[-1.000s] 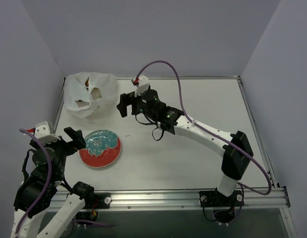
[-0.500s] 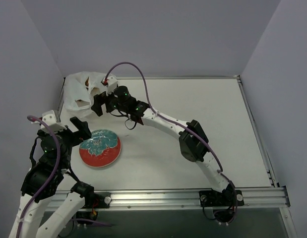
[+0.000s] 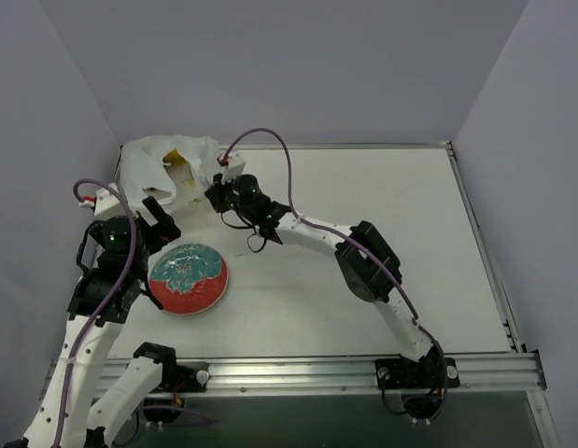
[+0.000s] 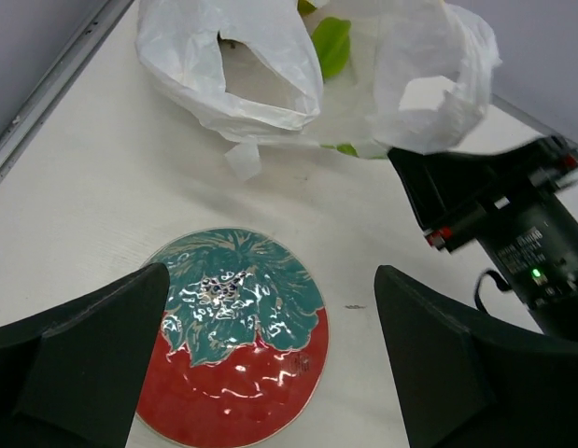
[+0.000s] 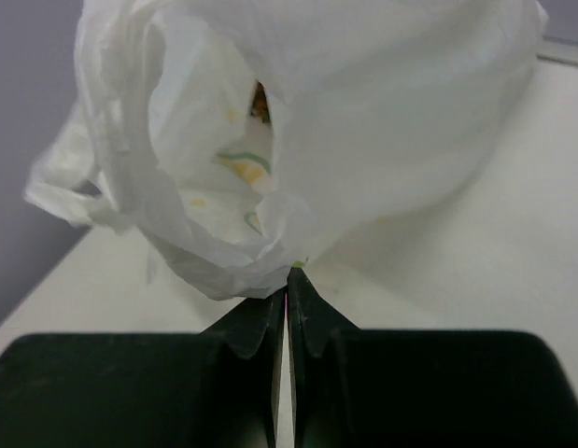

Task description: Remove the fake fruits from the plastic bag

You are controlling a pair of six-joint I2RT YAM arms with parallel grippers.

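Observation:
The plastic bag point(image 3: 167, 168) lies crumpled at the far left corner, thin and white. My right gripper point(image 3: 214, 192) is at its near right edge, shut, with a fold of the plastic bag point(image 5: 363, 121) pinched at the fingertips of the right gripper point(image 5: 289, 273). The fake fruits are mostly hidden inside. A yellow patch point(image 3: 177, 157) shows through an opening, a green leaf point(image 4: 331, 45) peeks out of the plastic bag point(image 4: 270, 65), and a brown-orange bit point(image 5: 260, 101) sits deep in the mouth. My left gripper point(image 3: 158, 220) hovers open over the plate, apart from the bag, and the left gripper point(image 4: 270, 364) holds nothing.
A red-rimmed teal patterned plate point(image 3: 188, 278) lies on the white table in front of the bag, and in the left wrist view the plate point(image 4: 270, 411) sits right under the jaws. The left wall and the table's metal edge rail point(image 3: 109, 201) run close beside the bag.
My right gripper moved left to the bag and shut on its edge, and the bag's shape shifted. My left arm came down and moved forward, toward the plate and bag.

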